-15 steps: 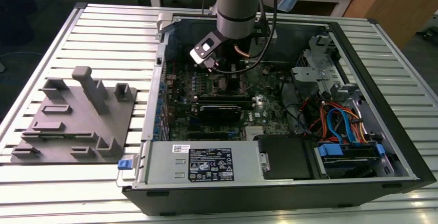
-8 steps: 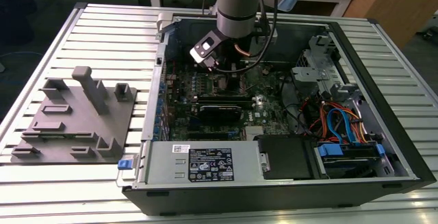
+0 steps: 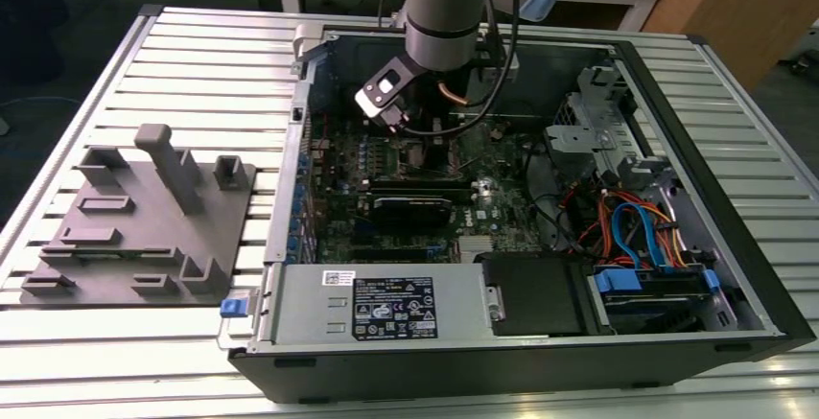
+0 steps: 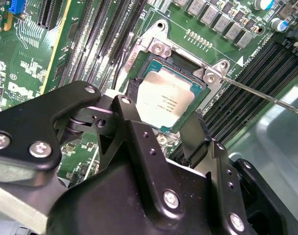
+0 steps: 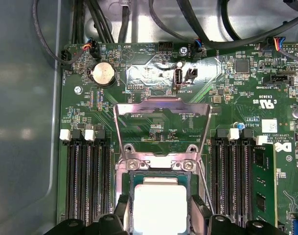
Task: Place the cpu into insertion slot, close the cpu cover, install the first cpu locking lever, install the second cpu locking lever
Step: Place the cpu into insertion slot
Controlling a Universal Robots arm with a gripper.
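Here, inside an open black computer case [image 3: 512, 376] that lies flat, the robot arm's black gripper [image 4: 161, 115] hangs low over a green motherboard [image 5: 227, 98]. The cpu [image 4: 166, 98], a small flat square chip with a dull silver-grey metal top, lies level inside the insertion slot [image 5: 156, 164], the square socket with a silvery metal rim. Its edges run parallel to that rim, so it looks seated. The gripper straddles the chip from above, a pose suited to lowering it straight down. Whether it is clamping the chip or has let go cannot be told. The cpu cover [image 5: 161, 101], a thin silvery metal frame with a large central window, stands tipped up on its hinge at one edge of the socket, leaving the way in clear. A thin wire locking lever [image 4: 266, 95] juts out beside the socket, unlatched, which frees the cover to stand open. Long black memory slots [image 5: 85, 181] flank the socket on both sides. Judging by this, the cover and both levers are not yet closed
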